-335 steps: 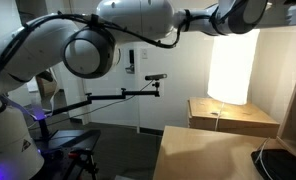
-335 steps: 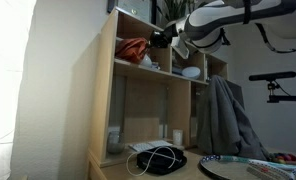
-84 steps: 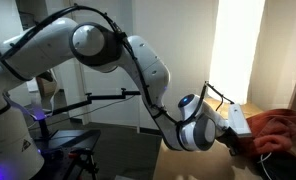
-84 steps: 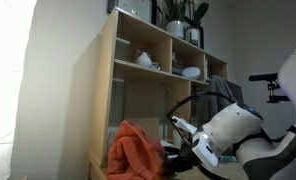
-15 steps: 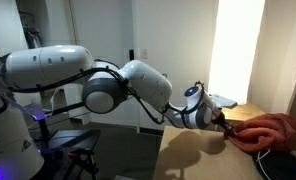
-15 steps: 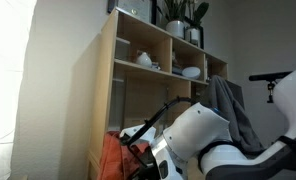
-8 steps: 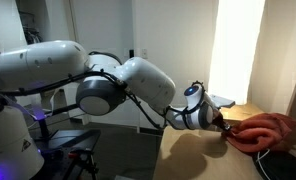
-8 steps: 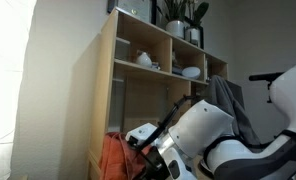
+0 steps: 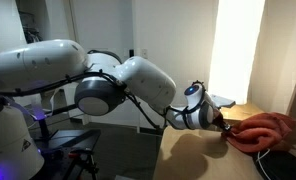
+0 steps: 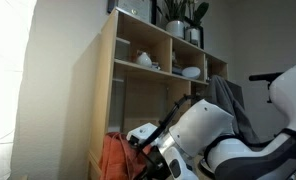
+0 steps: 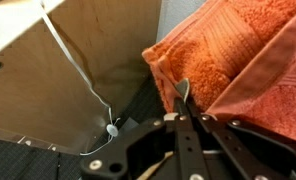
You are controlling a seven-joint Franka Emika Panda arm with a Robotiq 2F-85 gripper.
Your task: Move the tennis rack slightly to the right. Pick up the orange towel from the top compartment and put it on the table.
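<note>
The orange towel (image 9: 265, 130) lies bunched on the wooden table (image 9: 188, 152) at the right. It also shows in an exterior view (image 10: 115, 158) at the foot of the wooden shelf unit (image 10: 103, 80). In the wrist view the towel (image 11: 238, 50) fills the upper right. My gripper (image 11: 183, 96) has its fingers closed together, with the tips pinching the towel's edge. The gripper (image 9: 226, 127) sits low over the table at the towel's left end. I cannot make out a tennis rack.
A white cable (image 11: 76, 68) runs over a wooden panel (image 11: 38, 80) left of the gripper. A black mat (image 9: 288, 165) lies on the table beside the towel. Bowls and plants stand on the upper shelves (image 10: 183, 45). A grey cloth (image 10: 226, 115) hangs at the right.
Since 22 seconds ago the towel has come from the top shelf compartment down to the table. In the last second the arm shifted only slightly and the towel stayed still.
</note>
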